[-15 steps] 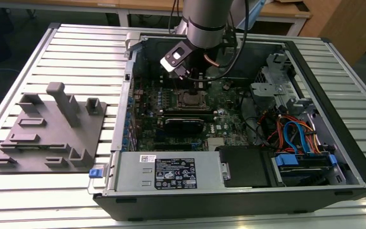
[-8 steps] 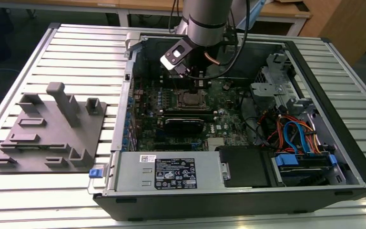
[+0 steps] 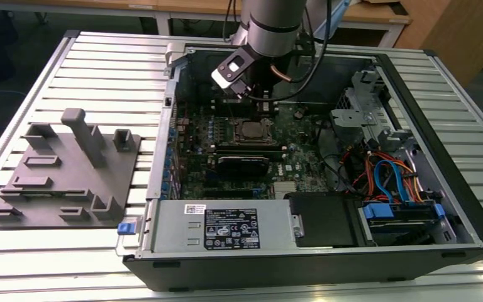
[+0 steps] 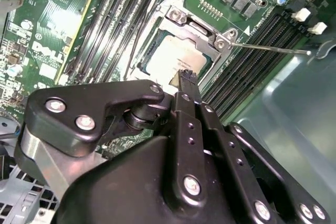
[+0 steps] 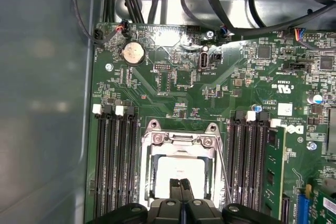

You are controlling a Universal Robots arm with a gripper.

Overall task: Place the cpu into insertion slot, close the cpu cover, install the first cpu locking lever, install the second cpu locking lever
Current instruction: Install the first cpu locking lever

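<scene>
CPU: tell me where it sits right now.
In the first wrist view the cpu lies inside the cpu cover frame, between two banks of memory slots, with the end effector directly over its edge.

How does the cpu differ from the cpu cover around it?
The cpu is a solid, pale, matte square; the cpu cover is a shinier metal frame with an open window. The cpu cover is larger, its bars running around the cpu. The gripper, shut, points at the cpu, not at the cpu cover's bars. Both are square, silver-grey and sit on the green motherboard.
</scene>
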